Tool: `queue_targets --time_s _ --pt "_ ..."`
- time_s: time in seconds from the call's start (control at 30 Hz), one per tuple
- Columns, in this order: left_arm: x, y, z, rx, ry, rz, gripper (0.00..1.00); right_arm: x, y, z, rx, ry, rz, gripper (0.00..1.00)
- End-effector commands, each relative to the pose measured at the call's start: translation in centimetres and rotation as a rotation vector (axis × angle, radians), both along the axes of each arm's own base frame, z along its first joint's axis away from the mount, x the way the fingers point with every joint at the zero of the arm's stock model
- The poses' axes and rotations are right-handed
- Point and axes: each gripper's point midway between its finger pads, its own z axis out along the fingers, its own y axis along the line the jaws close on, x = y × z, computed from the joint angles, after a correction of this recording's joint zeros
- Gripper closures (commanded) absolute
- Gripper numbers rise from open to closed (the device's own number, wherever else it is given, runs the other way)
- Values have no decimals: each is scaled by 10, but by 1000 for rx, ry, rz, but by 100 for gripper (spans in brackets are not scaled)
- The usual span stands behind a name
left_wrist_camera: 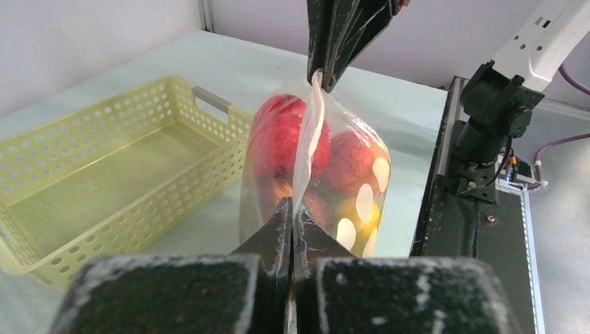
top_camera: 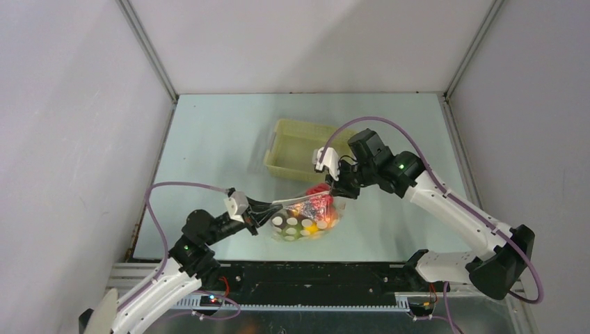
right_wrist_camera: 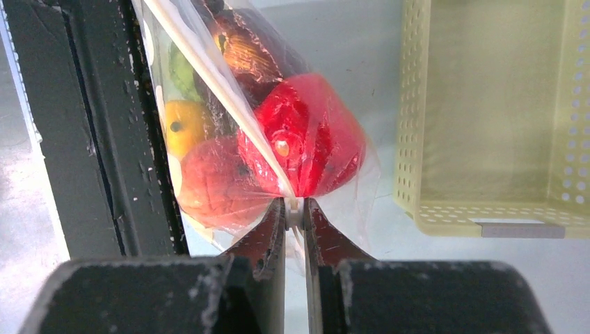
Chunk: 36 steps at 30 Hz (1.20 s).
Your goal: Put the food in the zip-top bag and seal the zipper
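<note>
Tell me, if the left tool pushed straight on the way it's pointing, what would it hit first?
The zip-top bag: the left tool is shut on its edge, so it would press straight into the toy food inside. The right tool lies beyond, probably next.

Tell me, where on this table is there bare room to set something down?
Bare pale green table lies far left, between the wall and the pale yellow latticed plastic basket, and near right, between the clear polka-dotted plastic bag and the right arm. The middle is crowded: the left pincer and right pincer pinch that bag just before the basket.
</note>
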Motion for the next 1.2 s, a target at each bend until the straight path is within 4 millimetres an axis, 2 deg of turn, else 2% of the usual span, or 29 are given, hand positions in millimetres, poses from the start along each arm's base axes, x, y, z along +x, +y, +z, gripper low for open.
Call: queue_targets --time_s 0.0,0.03,0.07,0.1,0.13,0.17,0.3,0.33,0.37,0.4,0.43,0.47,0.5,0.53,0.57,0.6,0.63,0.67,0.7,0.73,0.77,0.8,0.9,0.97,1.17 --pt "-8 -1 51 -80 -135 -38 96 6 -6 23 58 -86 -11 100" --pt "-8 -1 51 -73 -128 -41 63 5 3 31 98 -105 13 100" --pt "-10 -1 58 -76 -136 -49 38 0 9 36 131 -102 42 100" --pt "-11 -2 57 -60 -128 -59 10 -4 17 43 163 -119 67 100" --pt "-14 -2 67 -57 -157 -74 5 -7 21 47 180 -122 82 100" --pt "-14 -3 66 -43 -151 -80 2 -11 27 52 199 -137 103 100" --pt "-13 0 91 -37 -194 -60 0 -18 40 64 245 -158 120 100" --pt "-11 -1 87 -4 -186 -59 0 -18 41 64 243 -165 118 100" --pt "-11 2 99 12 -242 -51 0 -21 42 65 243 -170 127 100" --pt "-11 0 93 54 -232 -64 0 -21 42 65 241 -175 128 100" --pt "-12 0 103 75 -287 -72 0 -23 43 65 242 -177 138 100" --pt "-14 -5 96 114 -281 -114 0 -23 45 66 243 -182 143 100" --pt "-15 -6 105 124 -322 -128 0 -23 45 67 241 -197 151 100" --pt "-16 -12 101 142 -309 -166 0 -23 46 68 239 -208 154 100" --pt "-17 -15 111 136 -318 -180 0 -20 46 70 229 -233 154 100" --pt "-15 -22 105 151 -288 -218 0 -19 45 75 223 -251 153 100" --pt "-18 -26 110 150 -269 -245 0 -16 45 75 198 -281 152 100" --pt "-14 -33 97 183 -208 -270 0 -17 44 76 172 -285 163 100" --pt "-15 -37 99 189 -200 -292 0 -13 41 76 137 -320 171 100" --pt "-14 -43 85 225 -149 -316 0 -17 38 74 96 -311 188 100" --pt "-12 -45 83 242 -144 -322 0 -15 35 74 60 -339 201 100" --pt "-12 -50 70 276 -104 -340 0 -18 31 72 23 -330 218 100" --pt "-10 -55 52 317 -75 -348 0 -18 25 72 -35 -374 268 100" --pt "-6 -57 45 315 -65 -333 1 -19 24 74 -42 -398 292 100" --pt "8 -63 43 282 -26 -266 5 -17 34 79 -7 -398 284 100"
